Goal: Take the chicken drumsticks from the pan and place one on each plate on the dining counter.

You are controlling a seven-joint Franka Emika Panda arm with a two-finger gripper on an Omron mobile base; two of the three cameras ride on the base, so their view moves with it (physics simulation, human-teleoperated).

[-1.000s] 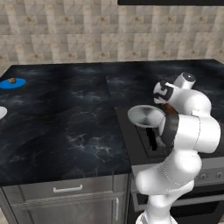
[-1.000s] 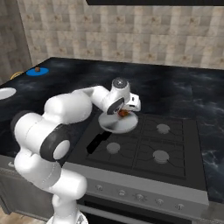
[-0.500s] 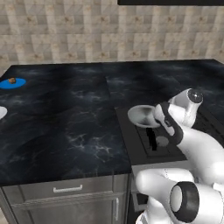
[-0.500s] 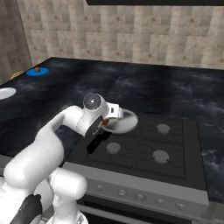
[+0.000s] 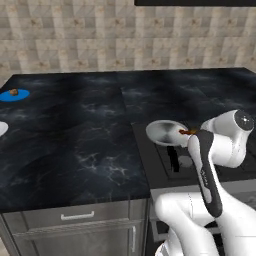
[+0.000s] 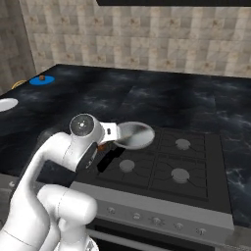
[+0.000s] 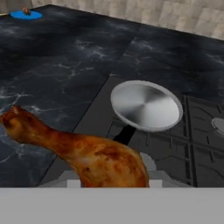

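Observation:
My gripper (image 6: 104,145) is shut on one chicken drumstick (image 7: 87,153), a golden-brown leg that lies across the bottom of the hand view. It hangs just left of the pan in the right base view, and a bit of it (image 5: 186,132) shows at the pan's right rim in the left base view. The grey pan (image 5: 165,132) sits bare on the stove, black handle toward me. Far left on the dining counter (image 5: 75,130), the blue plate (image 5: 13,95) carries the other drumstick (image 5: 14,92). The white plate (image 6: 7,104) lies nearer, at the counter's left edge.
The stove (image 6: 166,162) with its black burner top and several round burners lies to the right of the pan. A tiled wall (image 5: 125,40) runs behind the counter. Grey cabinet drawers (image 5: 75,220) sit under the counter's front edge.
The arm has folded back and low toward the base, carrying the drumstick off the pan to its near rim. The pan and both plates have stayed put.

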